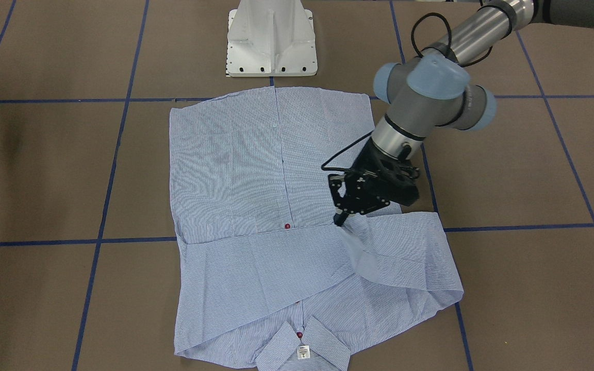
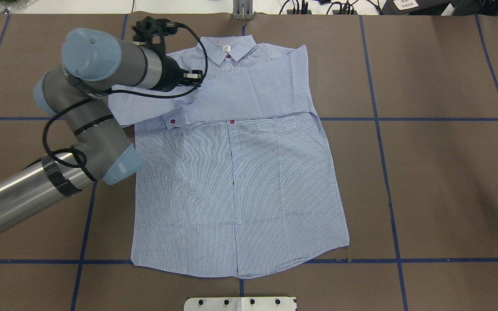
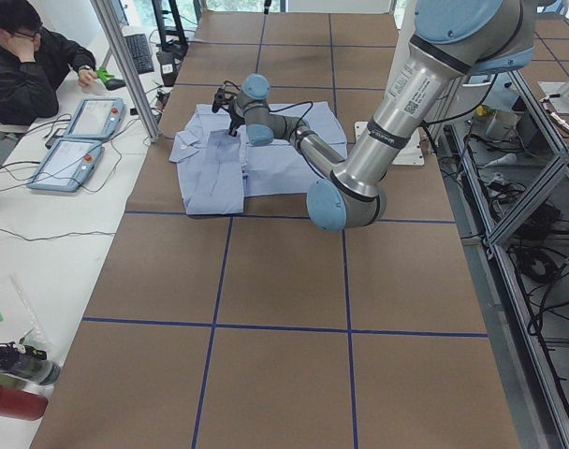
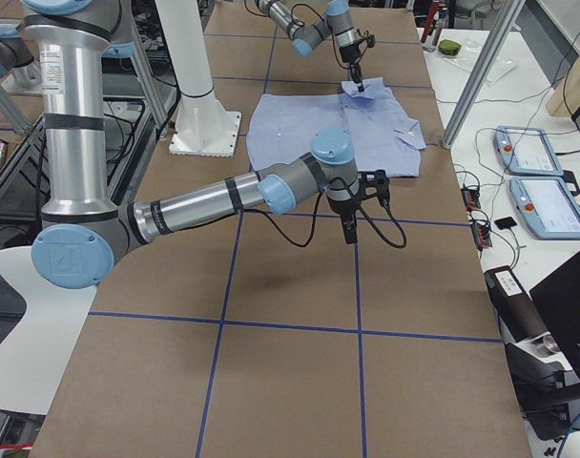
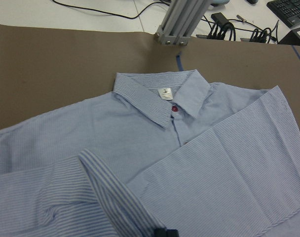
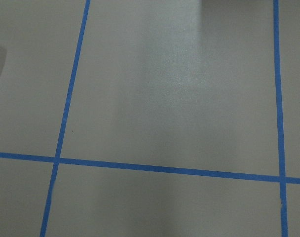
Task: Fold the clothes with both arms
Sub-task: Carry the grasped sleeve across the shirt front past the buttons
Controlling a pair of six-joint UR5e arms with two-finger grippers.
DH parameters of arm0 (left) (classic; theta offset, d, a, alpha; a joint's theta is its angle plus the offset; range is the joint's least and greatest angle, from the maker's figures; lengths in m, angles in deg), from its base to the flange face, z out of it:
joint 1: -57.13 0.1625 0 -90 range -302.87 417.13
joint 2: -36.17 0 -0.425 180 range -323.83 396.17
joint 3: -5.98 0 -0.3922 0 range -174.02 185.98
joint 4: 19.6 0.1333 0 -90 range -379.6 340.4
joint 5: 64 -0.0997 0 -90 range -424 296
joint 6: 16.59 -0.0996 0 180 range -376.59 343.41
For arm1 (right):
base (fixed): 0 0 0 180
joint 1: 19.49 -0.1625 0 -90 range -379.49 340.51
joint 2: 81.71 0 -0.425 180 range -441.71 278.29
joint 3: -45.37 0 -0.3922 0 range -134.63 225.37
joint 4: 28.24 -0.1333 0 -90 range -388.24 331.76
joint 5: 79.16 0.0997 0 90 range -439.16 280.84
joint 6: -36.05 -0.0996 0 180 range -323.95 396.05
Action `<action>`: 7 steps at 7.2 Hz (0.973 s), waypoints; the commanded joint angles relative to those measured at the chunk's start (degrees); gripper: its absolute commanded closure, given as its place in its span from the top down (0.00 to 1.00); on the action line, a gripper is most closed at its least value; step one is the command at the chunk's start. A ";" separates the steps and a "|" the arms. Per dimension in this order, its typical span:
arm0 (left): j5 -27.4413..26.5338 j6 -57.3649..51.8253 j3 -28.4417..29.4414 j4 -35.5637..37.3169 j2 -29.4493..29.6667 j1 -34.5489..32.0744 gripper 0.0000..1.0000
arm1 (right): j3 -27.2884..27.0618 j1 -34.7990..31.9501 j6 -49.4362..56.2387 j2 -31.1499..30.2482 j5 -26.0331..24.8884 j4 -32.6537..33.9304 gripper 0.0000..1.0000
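Left arm point(image 2: 89, 125) reaches in over the counter point(image 2: 448, 194) from the left edge. Left gripper point(image 1: 340, 220): narrow, pinched on a fold of sleeve cloth near the cuff point(image 2: 173, 122), with the cloth peaked up under it. Likely reason: to carry this sleeve point(image 2: 145, 110) inward across the chest.

Shirt point(image 2: 231, 185) sits mid-counter, flat, front up and buttoned. Collar point(image 2: 242, 47) is at the edge far from the robot, hem nearest it. It lies roughly square to the blue tape lines point(image 2: 426, 119), probably a guide for the folds. Other sleeve point(image 2: 266, 93) lies flat across the chest below the collar; that side looks done.

Right arm point(image 4: 223, 198) is well apart from the shirt, off to its right. Right gripper point(image 4: 350, 227) hangs over bare counter, touching nothing. Wide or narrow: cannot tell. Judged parked clear until a fold needs both arms.

Count:
- shirt 1
- sleeves 2 (1 laid, 1 held)
- red buttons showing from overhead 3
- chest pocket point(image 2: 277, 126) 1
- neck label point(image 5: 165, 93) 1
- arms 2
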 commanded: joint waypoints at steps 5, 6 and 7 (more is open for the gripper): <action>-10.92 4.47 5.93 6.17 9.45 10.44 0.00 | 0.28 0.00 0.21 -0.12 0.00 0.00 1.00; -11.20 4.39 6.81 6.17 10.41 11.32 0.00 | 0.36 0.00 0.21 -0.12 0.00 0.00 1.00; -12.25 4.56 7.51 6.17 11.64 12.37 0.00 | 0.28 0.00 0.12 -0.12 0.00 0.00 1.00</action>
